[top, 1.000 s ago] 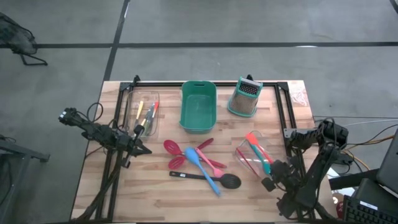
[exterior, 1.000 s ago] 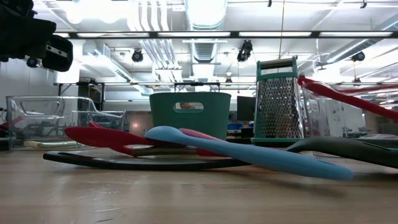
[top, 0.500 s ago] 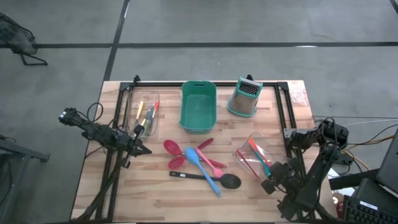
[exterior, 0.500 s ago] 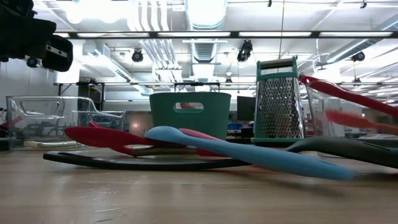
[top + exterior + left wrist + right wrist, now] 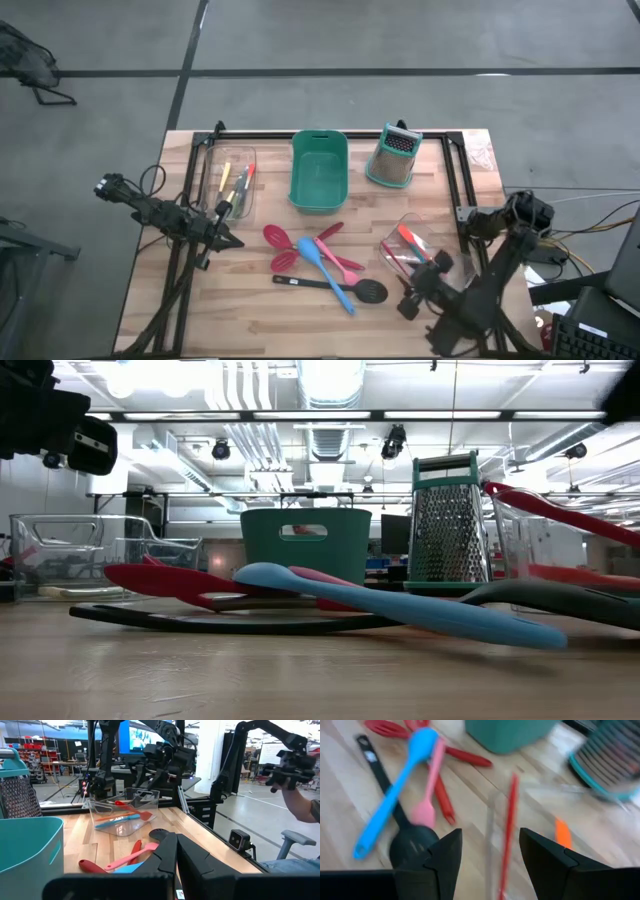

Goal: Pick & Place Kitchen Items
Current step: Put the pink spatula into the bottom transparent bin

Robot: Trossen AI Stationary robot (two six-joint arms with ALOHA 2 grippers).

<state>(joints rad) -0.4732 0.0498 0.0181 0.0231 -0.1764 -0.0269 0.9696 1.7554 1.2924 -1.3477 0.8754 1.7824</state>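
Hovering near your clear plastic container (image 5: 405,243), right gripper (image 5: 487,851) partly open and empty, glossy blue spoon (image 5: 327,268) and matte black-headed spoon (image 5: 340,287) crossed mid-table on wood planks, left gripper (image 5: 226,238) closed, empty.

Teal bin (image 5: 319,172) beside box grater (image 5: 394,157); clear containers (image 5: 225,183) (image 5: 403,246) at sides.

Red, pink, blue, black utensils (image 5: 325,262) piled mid-table, more in clear bins
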